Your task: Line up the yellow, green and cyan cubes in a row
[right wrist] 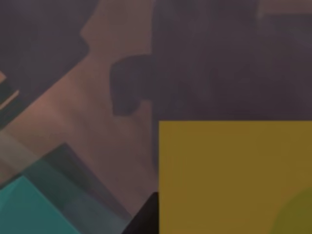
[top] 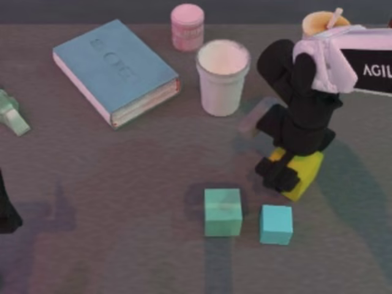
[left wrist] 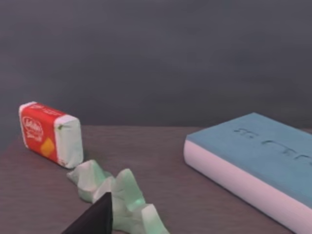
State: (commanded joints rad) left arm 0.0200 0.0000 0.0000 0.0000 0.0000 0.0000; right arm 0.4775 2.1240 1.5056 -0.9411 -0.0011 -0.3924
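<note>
Jaws first: the left gripper (top: 6,214) sits parked at the table's left edge, well left of the green cube (top: 223,212), and I cannot tell how its jaws stand, since only a dark sliver of it shows. Beside it lies a pale green bottle-like thing (top: 12,114), and up-left of the green cube rests the blue book (top: 113,68), both well clear of the work. The green cube sits near the front of the table with the cyan cube (top: 275,224) just to its right, a small gap between them. Up and right of the green cube, the right gripper (top: 283,172) is down on the yellow cube (top: 304,173), its jaws apparently closed around the block, though the arm hides the contact itself. That cube sits turned at an angle and behind the other two. The risk, as I judge it, lies in a skewed hold: the block could twist on lifting, or land crooked and knock the cyan cube, spoiling the row.
</note>
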